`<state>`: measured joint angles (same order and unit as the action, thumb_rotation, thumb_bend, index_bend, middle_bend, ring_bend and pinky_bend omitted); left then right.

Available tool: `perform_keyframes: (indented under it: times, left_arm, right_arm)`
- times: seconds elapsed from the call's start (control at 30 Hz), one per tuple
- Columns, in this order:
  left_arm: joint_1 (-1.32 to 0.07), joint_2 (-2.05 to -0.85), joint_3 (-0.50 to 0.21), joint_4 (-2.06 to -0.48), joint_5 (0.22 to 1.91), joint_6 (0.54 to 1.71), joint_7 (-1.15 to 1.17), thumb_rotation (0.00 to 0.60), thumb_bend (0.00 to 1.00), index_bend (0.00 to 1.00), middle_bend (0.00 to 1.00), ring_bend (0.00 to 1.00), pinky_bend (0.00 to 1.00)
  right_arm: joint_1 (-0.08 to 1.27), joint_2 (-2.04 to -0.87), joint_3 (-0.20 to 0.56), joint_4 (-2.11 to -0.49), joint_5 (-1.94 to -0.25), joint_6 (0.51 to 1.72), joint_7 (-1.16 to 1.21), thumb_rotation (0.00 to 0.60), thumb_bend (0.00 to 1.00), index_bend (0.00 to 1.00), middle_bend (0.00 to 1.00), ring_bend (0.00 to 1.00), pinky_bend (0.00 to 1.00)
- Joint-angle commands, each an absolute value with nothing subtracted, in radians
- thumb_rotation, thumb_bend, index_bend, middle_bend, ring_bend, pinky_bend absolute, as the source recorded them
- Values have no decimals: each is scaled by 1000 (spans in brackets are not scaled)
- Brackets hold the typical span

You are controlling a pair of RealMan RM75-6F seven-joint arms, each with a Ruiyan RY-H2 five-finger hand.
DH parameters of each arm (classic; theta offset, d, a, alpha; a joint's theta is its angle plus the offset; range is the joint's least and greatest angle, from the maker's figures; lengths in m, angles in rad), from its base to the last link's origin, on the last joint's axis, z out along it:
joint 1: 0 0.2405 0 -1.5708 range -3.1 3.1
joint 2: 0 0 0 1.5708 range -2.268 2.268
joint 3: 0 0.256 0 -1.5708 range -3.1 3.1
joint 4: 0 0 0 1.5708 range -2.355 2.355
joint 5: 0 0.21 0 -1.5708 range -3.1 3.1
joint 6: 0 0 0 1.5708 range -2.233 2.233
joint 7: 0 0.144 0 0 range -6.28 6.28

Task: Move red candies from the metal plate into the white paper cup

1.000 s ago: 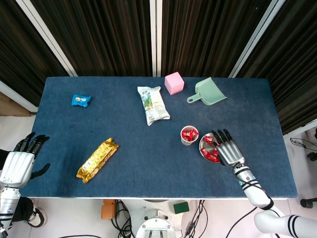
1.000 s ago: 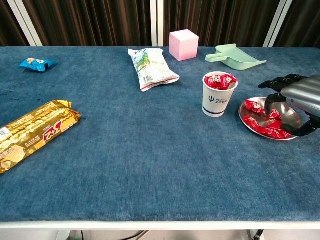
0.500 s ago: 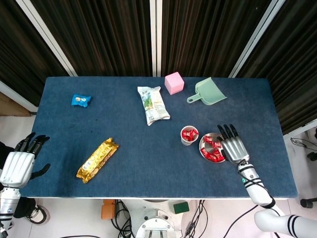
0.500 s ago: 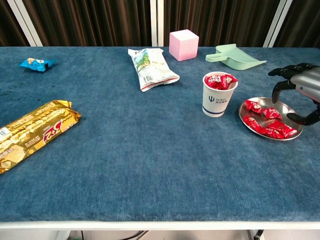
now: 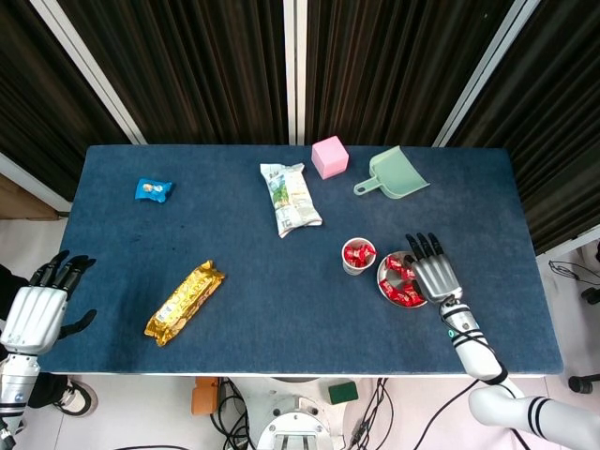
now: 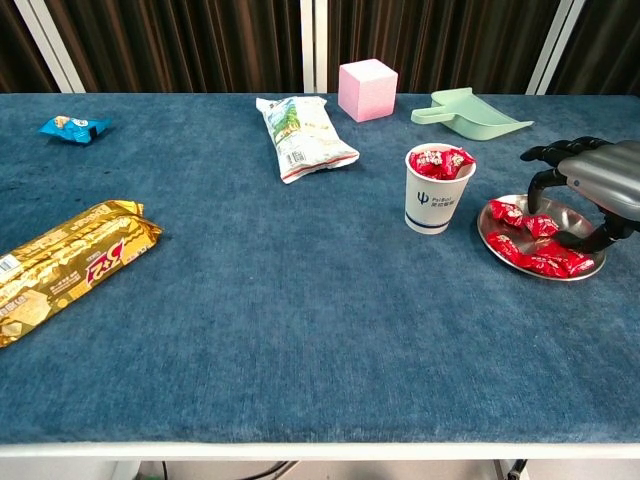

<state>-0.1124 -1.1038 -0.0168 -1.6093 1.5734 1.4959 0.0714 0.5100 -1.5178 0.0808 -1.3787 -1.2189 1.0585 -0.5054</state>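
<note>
A: Right hand [image 5: 434, 275]?
B: Over the right side of the metal plate [image 6: 561, 212], fingers [image 6: 541, 183] spread and curled downward, down at the red candies.
A: Red candies [image 6: 535, 245]?
B: Heaped in the plate, mostly on its left and near side. More red wrappers showing at the rim of the white paper cup [image 6: 437, 192], just left of the plate.
A: Left hand [image 5: 37, 307]?
B: Off the table's [image 5: 281, 272] left edge, open, fingers apart, empty.
A: Elsewhere?
B: Gold snack bar [image 6: 60, 262], blue candy packet [image 5: 153, 190], white snack bag [image 5: 290, 198], pink cube [image 5: 329, 156], green dustpan [image 5: 396, 173].
</note>
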Motion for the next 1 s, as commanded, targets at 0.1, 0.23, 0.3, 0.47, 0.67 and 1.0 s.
perform_keyframes:
  times: [0.1,0.23,0.3,0.47,0.67,1.0]
  left_arm:
    - [-112,-1103,-18,-1608,1570,1495,69,600,179,173,155,57,199]
    - [-113,-1102,-18,-1607,1570,1495,66,600,178,173,155,57,199]
    - [-112,-1102,-18,-1607,1570,1496,66,600,178,173,155,57,198]
    - [-112,-1102,-18,-1608,1571,1497,67,600,179,173,155,57,198]
    - [-111,-1102,-17,-1609,1572,1498,69,600,178,173,155,57,199]
    - [-109,-1101,-16,-1611,1576,1503,69,600,178,173,155,57,198]
  right_arm:
    - [515,-1532,81,-1362,-1210,1048,-509,600,385,417,25,0,0]
    - [514,-1537,80,-1356,-1216,1054,-506,600,388,490,33,0,0]
    - [512,-1540,79,-1352,-1216,1058,-508,600,407,544,40,0,0]
    - [506,-1539,77,-1349,-1224,1071,-501,600,434,609,42,0,0]
    - [490,-1504,83,-1385,-1279,1129,-445,600,442,639,43,0,0]
    - [512,-1404,147,-1567,-1356,1201,-424,600,442,647,68,0,0]
